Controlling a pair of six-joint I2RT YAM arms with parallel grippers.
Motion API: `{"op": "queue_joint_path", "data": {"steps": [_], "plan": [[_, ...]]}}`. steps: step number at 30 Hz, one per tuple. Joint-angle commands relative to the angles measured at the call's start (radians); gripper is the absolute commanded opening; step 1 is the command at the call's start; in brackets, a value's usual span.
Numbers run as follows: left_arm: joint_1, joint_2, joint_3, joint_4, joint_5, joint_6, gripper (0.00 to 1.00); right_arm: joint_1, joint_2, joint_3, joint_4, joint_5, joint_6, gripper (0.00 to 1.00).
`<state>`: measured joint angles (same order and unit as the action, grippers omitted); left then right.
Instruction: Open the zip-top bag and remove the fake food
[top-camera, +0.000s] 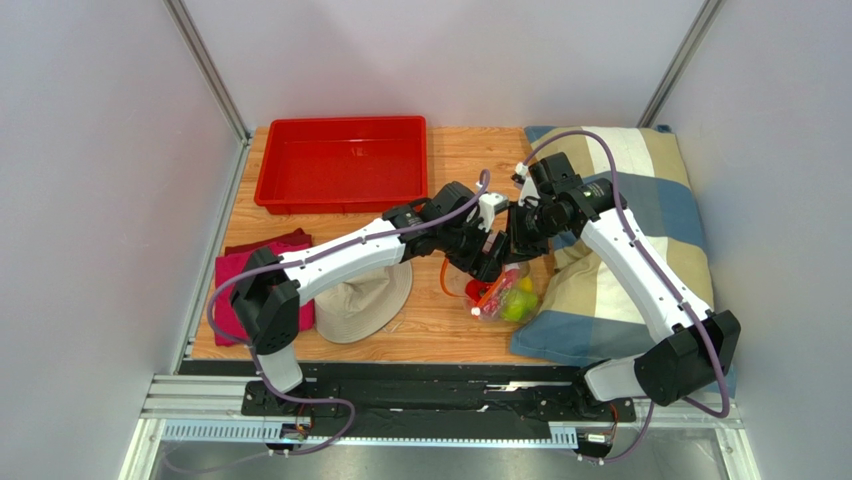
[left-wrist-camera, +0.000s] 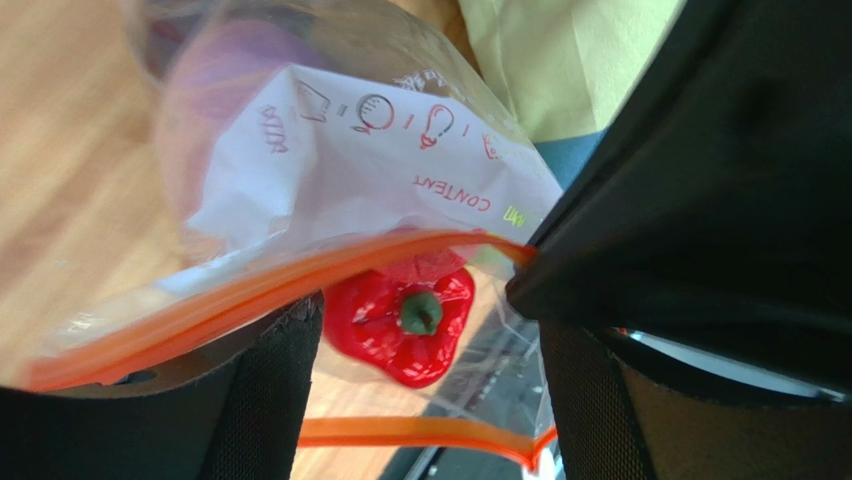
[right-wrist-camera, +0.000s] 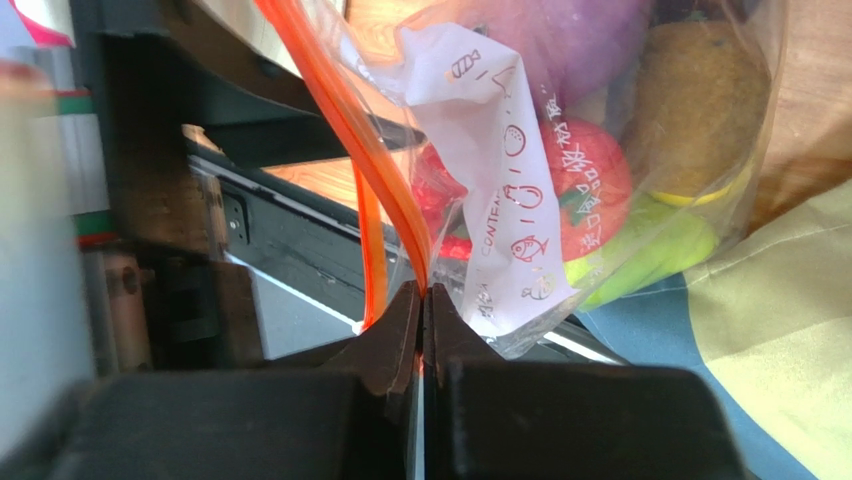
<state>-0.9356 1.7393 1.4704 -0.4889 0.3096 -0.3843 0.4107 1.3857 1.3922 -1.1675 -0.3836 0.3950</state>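
The clear zip-top bag (top-camera: 500, 296) hangs just above the table beside the pillow, its mouth parted. My right gripper (right-wrist-camera: 422, 292) is shut on one orange zipper strip (right-wrist-camera: 385, 170) at its upper edge. My left gripper (left-wrist-camera: 430, 400) is open, its fingers (left-wrist-camera: 270, 400) wide apart at the bag's mouth. One zipper strip (left-wrist-camera: 250, 290) lies over them and the other strip (left-wrist-camera: 420, 432) runs between them. Fake food fills the bag: a red pepper (left-wrist-camera: 405, 315), a purple piece (right-wrist-camera: 580, 40), a brownish one (right-wrist-camera: 690, 110) and a green one (right-wrist-camera: 640, 245). The white label (right-wrist-camera: 500, 170) faces both wrist cameras.
A red tray (top-camera: 342, 163) stands at the back of the table. A beige hat (top-camera: 362, 300) and a maroon cloth (top-camera: 245, 270) lie at the left, under my left arm. A checked pillow (top-camera: 625, 240) covers the right side.
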Motion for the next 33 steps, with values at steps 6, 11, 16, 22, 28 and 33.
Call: {"op": "queue_joint_path", "data": {"steps": [6,11,16,22,28,33], "plan": [[-0.005,0.016,-0.047,0.171,0.005,-0.028,0.79,0.002,-0.022,0.073,0.058,-0.144,0.116,0.0],[-0.005,-0.041,-0.11,0.262,-0.041,-0.024,0.71,0.002,-0.01,0.123,0.066,-0.208,0.172,0.0],[-0.005,-0.113,-0.182,0.334,-0.082,-0.041,0.74,0.002,-0.019,0.111,0.13,-0.293,0.261,0.0],[-0.005,-0.161,-0.205,0.307,-0.112,-0.036,0.78,0.002,-0.037,0.077,0.201,-0.345,0.331,0.0],[-0.006,-0.118,-0.176,0.282,-0.162,-0.042,0.87,-0.013,-0.06,0.012,0.206,-0.319,0.298,0.0],[-0.012,-0.037,-0.098,0.233,-0.191,-0.01,0.85,-0.067,-0.091,-0.076,0.206,-0.336,0.269,0.0]]}}
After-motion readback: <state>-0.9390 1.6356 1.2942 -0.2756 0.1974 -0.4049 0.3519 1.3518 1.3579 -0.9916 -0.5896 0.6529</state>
